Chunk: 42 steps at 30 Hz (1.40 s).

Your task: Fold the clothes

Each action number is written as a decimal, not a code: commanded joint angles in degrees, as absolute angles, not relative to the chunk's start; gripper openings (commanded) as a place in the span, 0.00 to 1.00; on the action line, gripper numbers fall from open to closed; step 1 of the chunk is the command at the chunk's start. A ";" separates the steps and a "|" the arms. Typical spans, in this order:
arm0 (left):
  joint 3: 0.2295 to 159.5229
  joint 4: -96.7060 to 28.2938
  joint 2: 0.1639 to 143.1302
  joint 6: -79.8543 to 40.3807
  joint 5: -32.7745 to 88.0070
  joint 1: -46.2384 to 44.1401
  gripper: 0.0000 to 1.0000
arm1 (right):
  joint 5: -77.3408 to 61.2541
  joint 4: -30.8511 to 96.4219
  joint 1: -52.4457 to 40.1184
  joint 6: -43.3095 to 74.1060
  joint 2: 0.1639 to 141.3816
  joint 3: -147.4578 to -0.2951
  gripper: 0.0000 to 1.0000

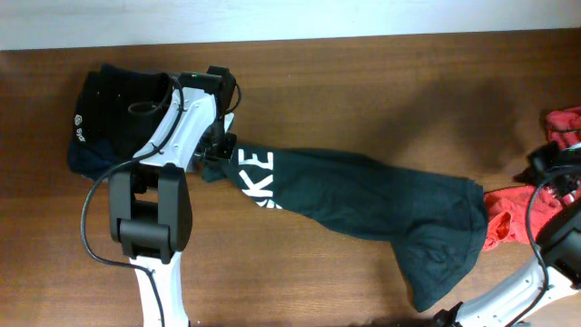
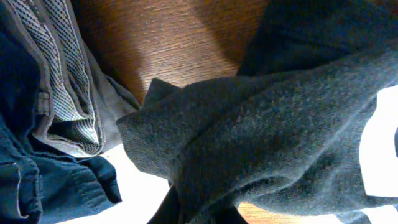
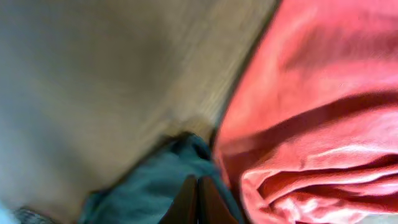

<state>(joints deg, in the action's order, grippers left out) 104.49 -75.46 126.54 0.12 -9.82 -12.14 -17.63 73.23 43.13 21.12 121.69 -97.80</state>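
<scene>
We found the dark garment [image 1: 363, 195] stretched across the table [image 1: 363, 82], from left of centre to the near right. Its white block letters [image 1: 254, 173] sat at the left end, and its right end lay mostly flat against the red garment [image 1: 504, 222]. It was not yet folded. A pile [image 1: 109, 118] of black and navy clothes lay at the far left, just beside the lettered end.

The left gripper [image 1: 218, 153] was clenched on the dark garment's left edge. In the wrist view a thick fold of that cloth ran down toward the fingers, so we judged it a true hold. The right gripper [image 3: 198, 190] had its fingers pressed together at the seam where dark cloth met red cloth. We could not tell whether any fabric was pinched between them.

We saw several risks from here:

- If the right gripper had caught red cloth with the dark, or instead of it, a lift would drag the wrong garment along and spoil the fold.
- If it held nothing, the right end would stay flat and only one side would rise.
- The left hold was a bunched edge rather than a clean corner, so a pull could twist the cloth or slip free.
- The pile was close enough that a leftward sweep could snag it.
</scene>
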 commanded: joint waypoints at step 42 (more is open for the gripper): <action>127.98 -94.00 109.08 -0.47 -3.60 -13.13 0.51 | -38.41 66.72 35.48 -0.10 85.54 -99.96 0.75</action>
